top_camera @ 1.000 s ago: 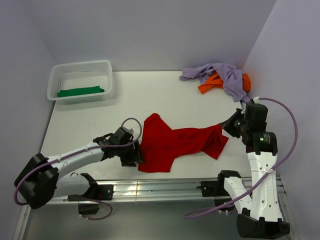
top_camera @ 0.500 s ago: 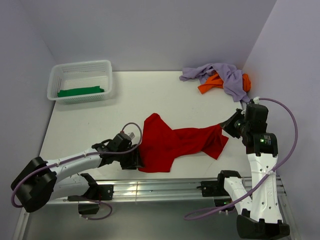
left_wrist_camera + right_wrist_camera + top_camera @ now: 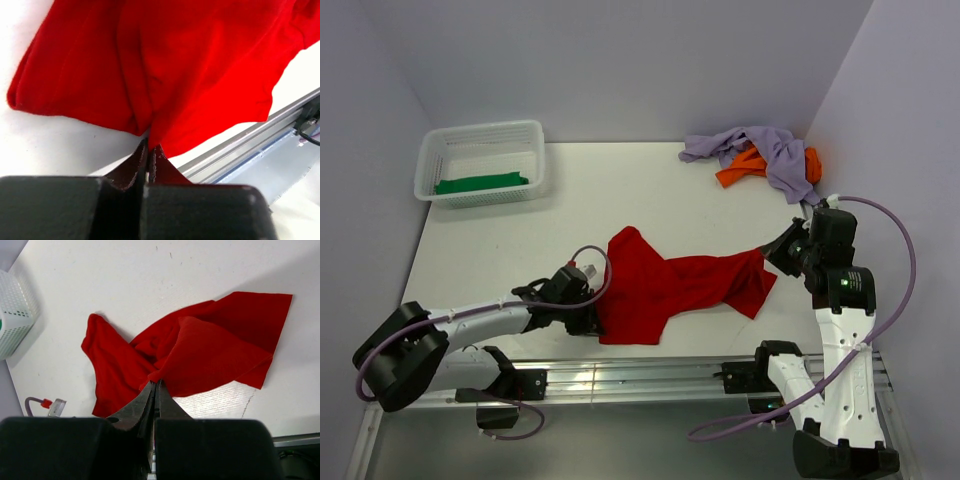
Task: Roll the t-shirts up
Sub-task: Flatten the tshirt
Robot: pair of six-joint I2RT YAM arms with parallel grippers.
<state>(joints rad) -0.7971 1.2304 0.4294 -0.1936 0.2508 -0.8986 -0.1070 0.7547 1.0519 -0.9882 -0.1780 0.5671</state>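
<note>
- I see the red t-shirt (image 3: pixel 670 285) lying crumpled across the middle of the worktop (image 3: pixel 600 190), stretched between my two arms.
- My left pincer (image 3: pixel 150 150) is clamped together on the shirt's near-left edge, low against the worktop.
- My right pincer (image 3: pixel 154 385) is closed on a fold at the shirt's right end, with the cloth lifted high there.
- The green t-shirt (image 3: pixel 480 184) lies inside the white basket (image 3: pixel 480 135) at the far left.
- The lavender t-shirt (image 3: pixel 770 150) and the orange t-shirt (image 3: pixel 740 170) are heaped together in the far right corner, lavender draped over orange.
</note>
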